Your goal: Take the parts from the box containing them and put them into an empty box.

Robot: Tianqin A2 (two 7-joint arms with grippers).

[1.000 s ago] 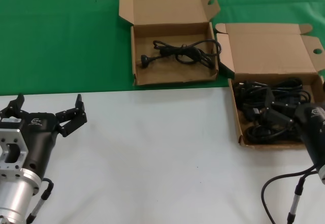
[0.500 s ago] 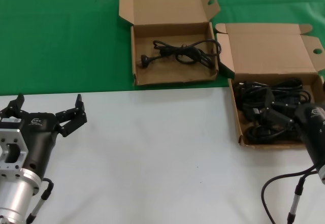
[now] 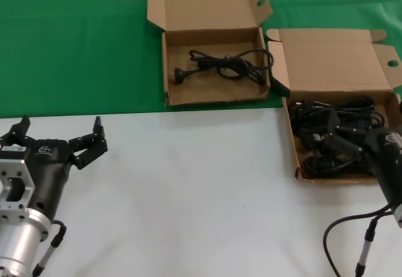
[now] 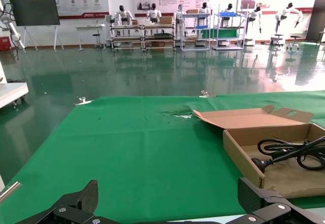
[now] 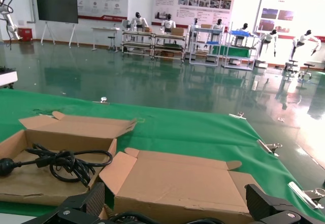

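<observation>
Hovering over the tangled cords [image 3: 333,135] in the wider box [image 3: 295,154] for a pick, the right pincer [image 5: 172,209] is spread apart, left pincer [image 3: 59,140] idling apart at the near left

Spread jaws frame green cloth [image 4: 127,148]; cord [image 4: 289,150] in cardboard box [image 4: 241,155].

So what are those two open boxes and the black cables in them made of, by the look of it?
The wider box and the narrower box look like plain brown cardboard: matt, with folded flaps and raw cut edges. The cables seem to be rubber or plastic coated, black with a slight sheen and moulded plugs; which of the two cannot be told.
</observation>
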